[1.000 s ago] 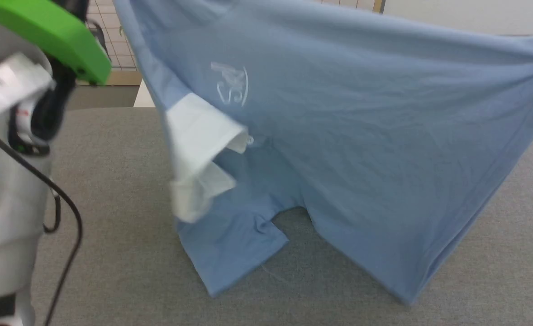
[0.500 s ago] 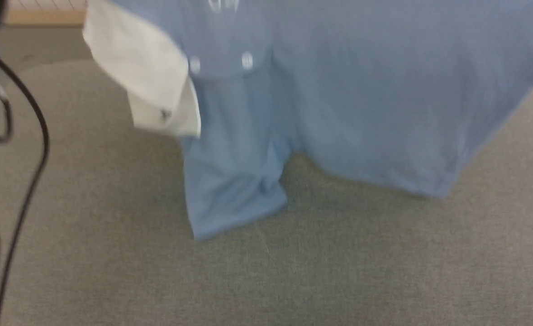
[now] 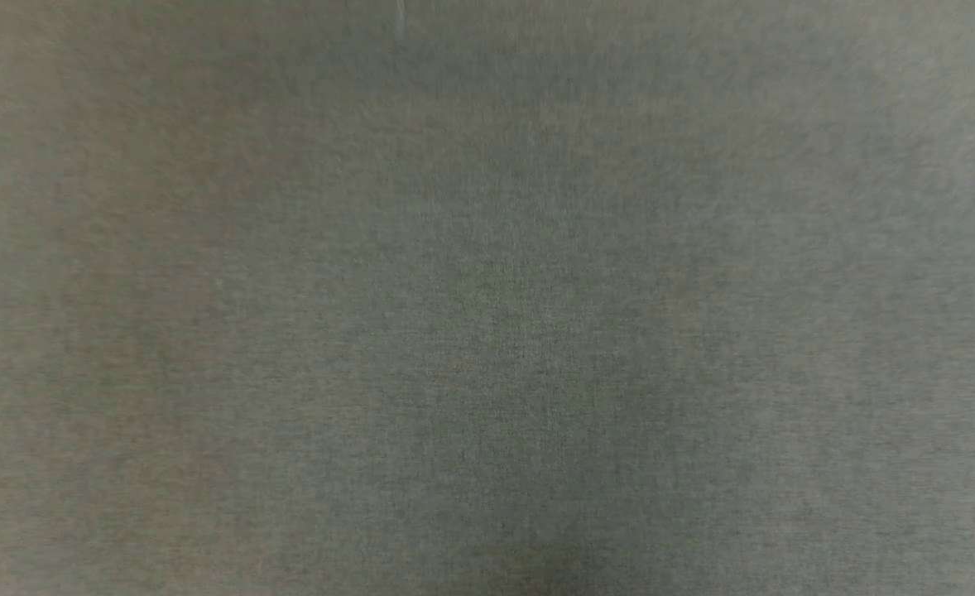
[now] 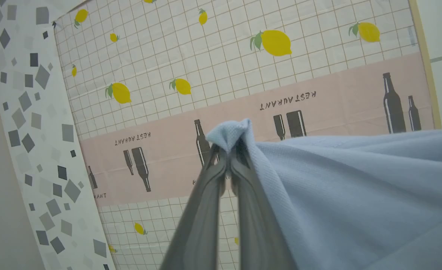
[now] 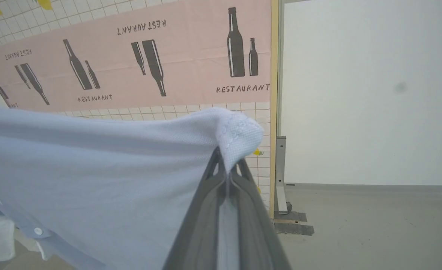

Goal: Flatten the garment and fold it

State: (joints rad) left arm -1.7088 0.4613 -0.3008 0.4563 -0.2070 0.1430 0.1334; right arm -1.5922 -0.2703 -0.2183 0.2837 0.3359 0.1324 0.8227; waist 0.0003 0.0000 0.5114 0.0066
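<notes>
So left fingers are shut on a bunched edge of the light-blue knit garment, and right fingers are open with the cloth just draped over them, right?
No. The right fingers are shut too, pinching a bunched corner of the light-blue knit garment; the right wrist view shows it. The left fingers are shut on a bunched edge, as you said.

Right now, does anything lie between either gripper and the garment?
Nothing: no gap. Left wrist view: the left gripper is shut directly on a bunched corner of the garment. Right wrist view: the right gripper pinches another corner likewise.
</notes>
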